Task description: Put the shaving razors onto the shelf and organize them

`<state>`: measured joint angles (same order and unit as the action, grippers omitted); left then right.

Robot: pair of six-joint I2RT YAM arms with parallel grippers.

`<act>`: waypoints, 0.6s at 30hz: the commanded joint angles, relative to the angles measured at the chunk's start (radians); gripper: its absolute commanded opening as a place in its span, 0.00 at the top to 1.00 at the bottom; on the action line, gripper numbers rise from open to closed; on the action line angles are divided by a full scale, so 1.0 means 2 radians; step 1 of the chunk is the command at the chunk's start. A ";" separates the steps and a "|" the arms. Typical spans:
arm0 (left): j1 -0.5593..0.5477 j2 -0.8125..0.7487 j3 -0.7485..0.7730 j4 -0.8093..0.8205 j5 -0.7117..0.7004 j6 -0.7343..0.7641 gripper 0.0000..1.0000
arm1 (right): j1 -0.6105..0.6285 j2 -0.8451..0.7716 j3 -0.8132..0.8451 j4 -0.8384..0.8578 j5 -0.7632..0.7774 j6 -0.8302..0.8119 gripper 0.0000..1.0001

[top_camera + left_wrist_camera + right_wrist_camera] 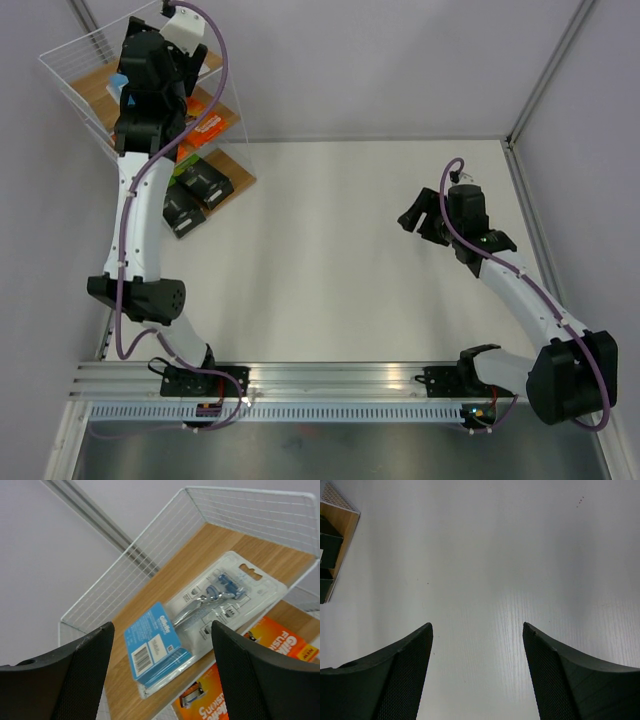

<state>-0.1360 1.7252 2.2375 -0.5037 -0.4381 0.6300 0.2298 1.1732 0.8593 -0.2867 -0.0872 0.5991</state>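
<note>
Trouble could have come from the left gripper, fingers apart and empty above the Gillette pack: a careless withdrawal might have snagged the wire of the shelf.

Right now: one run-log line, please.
left gripper: open over Gillette pack, shelf top tier | right gripper: open above table | orange packs: middle tier | black packs: bottom tier

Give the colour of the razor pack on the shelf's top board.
White-and-blue Gillette pack with a clear blister; best in left wrist view.
</note>
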 commanded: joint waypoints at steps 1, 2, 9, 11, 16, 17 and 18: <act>-0.001 0.000 0.023 -0.017 0.036 -0.063 0.18 | 0.001 -0.002 -0.006 0.009 -0.005 0.007 0.21; -0.001 0.001 0.024 -0.021 0.040 -0.073 0.22 | 0.001 -0.001 -0.006 0.009 -0.005 0.006 0.21; -0.001 -0.059 -0.007 -0.068 0.296 -0.273 0.23 | 0.001 -0.014 0.004 -0.002 0.008 -0.003 0.21; -0.001 -0.082 -0.042 -0.070 0.338 -0.327 0.21 | 0.001 -0.021 0.019 -0.019 0.037 -0.010 0.18; -0.010 -0.123 -0.147 -0.069 0.428 -0.406 0.00 | 0.001 -0.014 0.079 -0.077 0.130 -0.056 0.02; -0.015 -0.135 -0.195 -0.060 0.438 -0.409 0.00 | 0.001 -0.013 0.087 -0.092 0.140 -0.059 0.02; -0.017 -0.161 -0.225 -0.048 0.448 -0.410 0.00 | 0.001 -0.013 0.099 -0.096 0.155 -0.064 0.02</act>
<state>-0.1528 1.4723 1.9297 -0.6151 0.2916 -0.0463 0.2302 1.1622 0.9600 -0.4110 0.0841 0.5362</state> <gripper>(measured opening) 0.992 0.976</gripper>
